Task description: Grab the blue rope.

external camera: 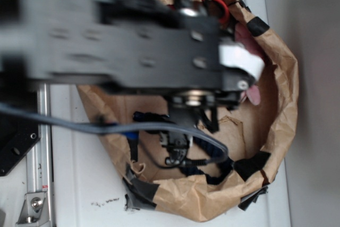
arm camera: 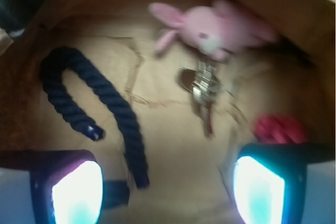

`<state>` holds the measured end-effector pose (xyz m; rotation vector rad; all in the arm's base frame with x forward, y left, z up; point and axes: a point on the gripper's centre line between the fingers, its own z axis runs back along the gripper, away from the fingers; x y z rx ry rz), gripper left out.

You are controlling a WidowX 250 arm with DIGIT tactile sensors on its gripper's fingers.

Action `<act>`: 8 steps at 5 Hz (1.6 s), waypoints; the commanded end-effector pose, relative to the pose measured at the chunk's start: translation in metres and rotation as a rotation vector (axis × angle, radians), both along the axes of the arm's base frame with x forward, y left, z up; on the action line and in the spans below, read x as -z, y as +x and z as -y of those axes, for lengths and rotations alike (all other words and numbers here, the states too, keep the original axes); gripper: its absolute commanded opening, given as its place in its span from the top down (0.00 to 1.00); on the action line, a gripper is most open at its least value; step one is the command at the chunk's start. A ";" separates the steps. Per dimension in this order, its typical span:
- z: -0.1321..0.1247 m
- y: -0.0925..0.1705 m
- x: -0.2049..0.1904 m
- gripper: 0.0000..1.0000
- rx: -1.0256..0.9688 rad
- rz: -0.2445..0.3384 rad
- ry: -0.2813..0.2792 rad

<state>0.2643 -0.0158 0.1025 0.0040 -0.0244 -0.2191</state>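
Observation:
The blue rope (arm camera: 113,95) lies on the brown paper floor at the left of the wrist view. It is thick, dark navy and bent in a hairpin. One blunt end is at the left and the longer leg ends between my fingers, close to the left fingertip (arm camera: 76,192). My gripper (arm camera: 168,192) hovers above the floor, open and holding nothing. From the exterior view the arm covers most of the scene. The gripper (external camera: 178,150) hangs inside the bag, and part of the rope (external camera: 217,175) shows near the lower rim.
A rolled-down brown paper bag (external camera: 287,94) encloses everything. A pink plush bunny (arm camera: 210,30) lies at the far side, a bunch of keys (arm camera: 202,90) sits below it, and something red (arm camera: 278,129) is by the right finger. A grey cable (external camera: 79,126) crosses the bag.

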 end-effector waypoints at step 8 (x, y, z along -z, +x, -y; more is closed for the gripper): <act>0.032 0.004 0.119 1.00 0.322 -0.067 0.050</act>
